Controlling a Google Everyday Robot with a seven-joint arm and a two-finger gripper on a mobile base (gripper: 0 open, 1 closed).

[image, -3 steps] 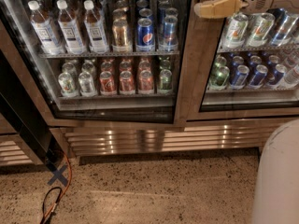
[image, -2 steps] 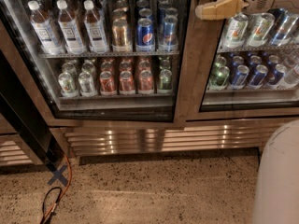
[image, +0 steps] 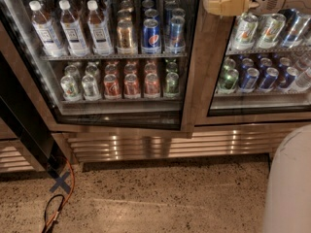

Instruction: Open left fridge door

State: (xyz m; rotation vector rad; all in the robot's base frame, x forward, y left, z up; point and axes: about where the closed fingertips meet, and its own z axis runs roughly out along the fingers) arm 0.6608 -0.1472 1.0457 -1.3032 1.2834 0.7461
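Note:
The left fridge door (image: pixel 193 72) has a large glass pane in a wide bronze-steel frame. Bottles and cans on shelves show through it. Its lower edge slants and stands slightly out from the cabinet, so it looks a little ajar. My gripper (image: pixel 218 3), tan at the tip on a white arm, is at the top right. It sits against the upper right side of this door's frame, at the seam with the right door.
The right glass door (image: pixel 262 57) fronts rows of cans. A ribbed steel grille (image: pixel 170 144) runs below both doors. A black slanted post (image: pixel 24 125) stands at the left, with an orange cable (image: pixel 70 188) and a blue cross mark (image: pixel 60 182) on the speckled floor. My white body (image: pixel 291 188) fills the lower right.
My gripper has stayed in the same place against the door frame. The door's position looks almost the same.

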